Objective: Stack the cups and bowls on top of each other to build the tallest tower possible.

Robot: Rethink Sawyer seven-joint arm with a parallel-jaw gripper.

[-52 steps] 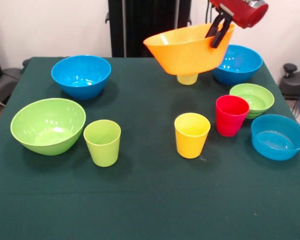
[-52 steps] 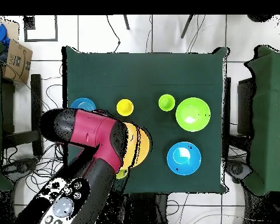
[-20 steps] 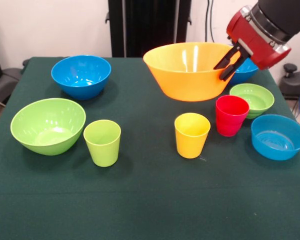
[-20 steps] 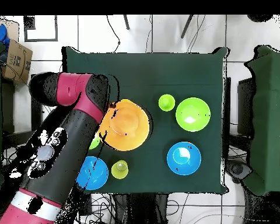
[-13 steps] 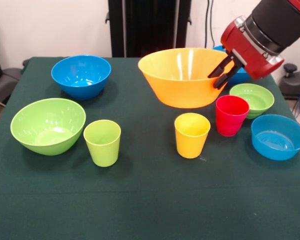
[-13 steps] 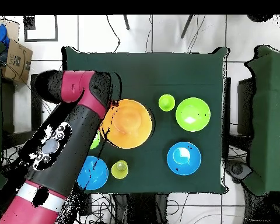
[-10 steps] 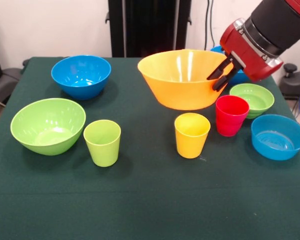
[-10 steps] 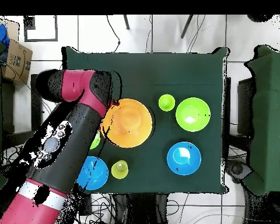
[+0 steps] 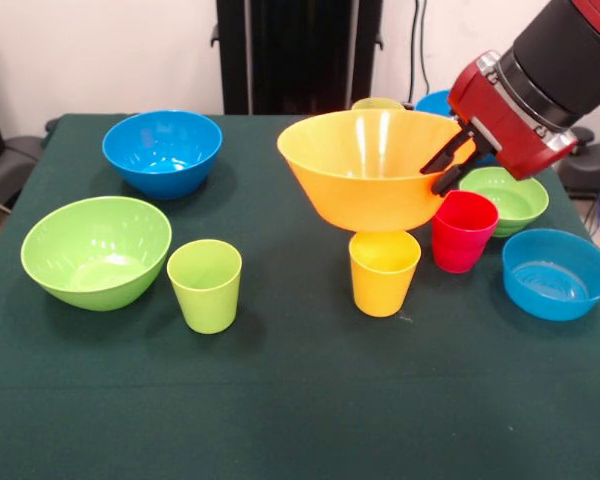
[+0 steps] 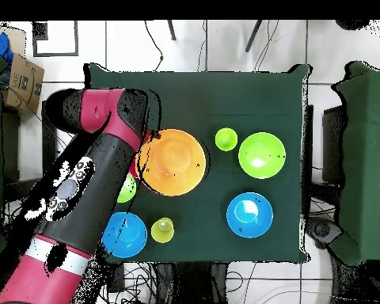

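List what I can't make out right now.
- Front view: pale yellow plastic cup and far blue plastic bowl, mostly behind the large orange plastic bowl.
- Overhead view: bright yellow plastic cup under that bowl; red plastic cup beneath the red arm.
- Either view: whether bowl touches yellow cup.

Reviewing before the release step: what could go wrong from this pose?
1. The gripper pinches the orange bowl by one rim edge only, so it may tilt or slip.
2. The bowl sits right over the narrower yellow cup; released there, it could tip off.
3. The red cup is close beside and could get knocked.
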